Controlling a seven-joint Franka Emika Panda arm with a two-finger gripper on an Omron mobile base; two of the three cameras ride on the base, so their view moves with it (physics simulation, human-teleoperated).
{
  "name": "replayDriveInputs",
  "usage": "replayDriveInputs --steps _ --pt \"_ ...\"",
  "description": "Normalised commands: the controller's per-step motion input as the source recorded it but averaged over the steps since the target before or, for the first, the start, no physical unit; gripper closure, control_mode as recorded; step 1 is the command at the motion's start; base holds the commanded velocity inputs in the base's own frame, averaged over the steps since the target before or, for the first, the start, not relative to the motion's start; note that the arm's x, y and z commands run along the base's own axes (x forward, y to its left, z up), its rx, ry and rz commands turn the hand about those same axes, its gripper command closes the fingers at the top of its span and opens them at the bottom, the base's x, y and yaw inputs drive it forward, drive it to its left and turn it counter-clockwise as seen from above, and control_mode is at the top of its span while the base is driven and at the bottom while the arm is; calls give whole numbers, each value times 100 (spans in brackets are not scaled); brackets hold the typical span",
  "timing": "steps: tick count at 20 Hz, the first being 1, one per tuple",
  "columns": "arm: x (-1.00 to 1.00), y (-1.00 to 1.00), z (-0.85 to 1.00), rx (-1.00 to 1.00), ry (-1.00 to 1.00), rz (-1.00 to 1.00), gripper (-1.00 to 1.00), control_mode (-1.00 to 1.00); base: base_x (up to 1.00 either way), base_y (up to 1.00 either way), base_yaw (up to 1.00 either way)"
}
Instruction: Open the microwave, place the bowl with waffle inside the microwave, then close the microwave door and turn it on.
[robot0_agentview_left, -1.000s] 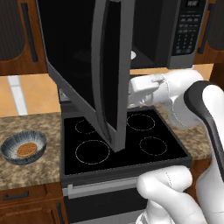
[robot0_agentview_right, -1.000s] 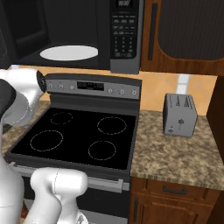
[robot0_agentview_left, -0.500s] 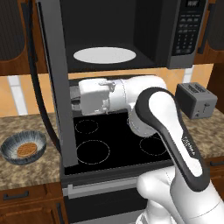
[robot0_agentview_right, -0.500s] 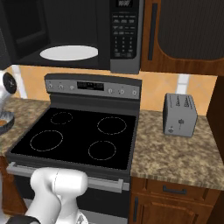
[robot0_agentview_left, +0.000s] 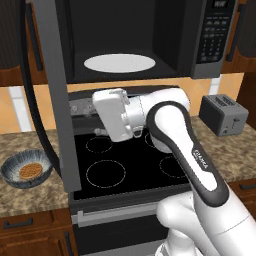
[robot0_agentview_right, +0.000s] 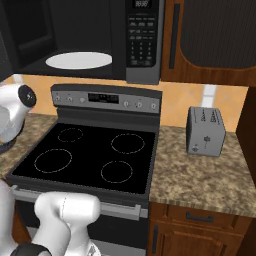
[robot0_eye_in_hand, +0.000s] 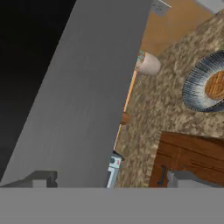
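Note:
The microwave (robot0_agentview_left: 150, 35) hangs above the stove, its white round plate (robot0_agentview_left: 120, 62) bare inside. The microwave door (robot0_agentview_left: 55, 95) stands swung wide to the left, seen edge-on, and its grey face (robot0_eye_in_hand: 87, 100) crosses the hand view. The blue-grey bowl (robot0_agentview_left: 27, 171) rests on the left counter with the orange-brown waffle (robot0_agentview_left: 31, 171) in it, also at the hand view's right edge as bowl (robot0_eye_in_hand: 199, 89) and waffle (robot0_eye_in_hand: 216, 85). My gripper (robot0_eye_in_hand: 109, 180) is open and empty. My white hand (robot0_agentview_left: 112, 116) hovers over the stove's back left, right of the door and apart from the bowl.
A black stove (robot0_agentview_left: 130, 165) with ring burners lies under the arm. A grey toaster (robot0_agentview_left: 222, 114) stands on the right counter (robot0_agentview_right: 200, 175). A pale cylinder (robot0_eye_in_hand: 148, 64) sits on the left counter near the wall. Wooden cabinets flank the microwave.
The microwave door has swung from half open to wide open on the left. My arm has swept left across the stove, and the hand has turned.

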Motion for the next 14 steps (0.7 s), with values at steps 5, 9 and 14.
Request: replayDriveInputs --steps 5,9,14 --pt "92 -10 -100 -48 41 -6 -100 -100 0 0 0" --pt "100 0 -100 -37 29 3 -100 -100 0 0 0" --pt "89 23 -100 -26 26 17 -100 -100 0 0 0"
